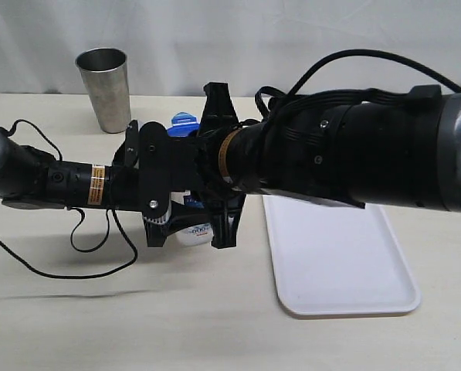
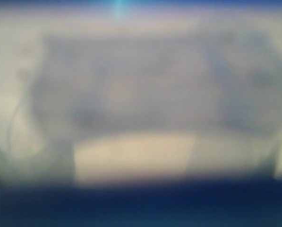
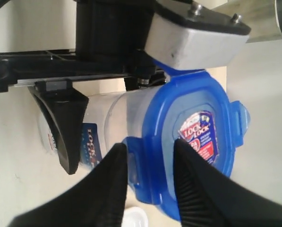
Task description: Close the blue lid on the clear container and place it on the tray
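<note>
The clear container [image 1: 194, 229] stands at the table's middle, and my left gripper [image 1: 167, 210] is shut on its body. One of the left gripper's black fingers [image 3: 65, 135] lies across the container [image 3: 113, 109] next to the printed label. The blue lid [image 3: 197, 142] sits on the container's mouth with its red-blue sticker facing the camera. The lid [image 1: 184, 122] also peeks out above the arms. My right gripper [image 3: 148, 152] is closed over the lid's edge, one finger against a side flap and the other on the lid's top. The left wrist view is all blur.
The white tray [image 1: 346, 263] lies flat to the right of the container, under my right arm. A grey steel tumbler [image 1: 104, 89] stands at the back left. A black cable [image 1: 76, 255] loops on the table below the left arm.
</note>
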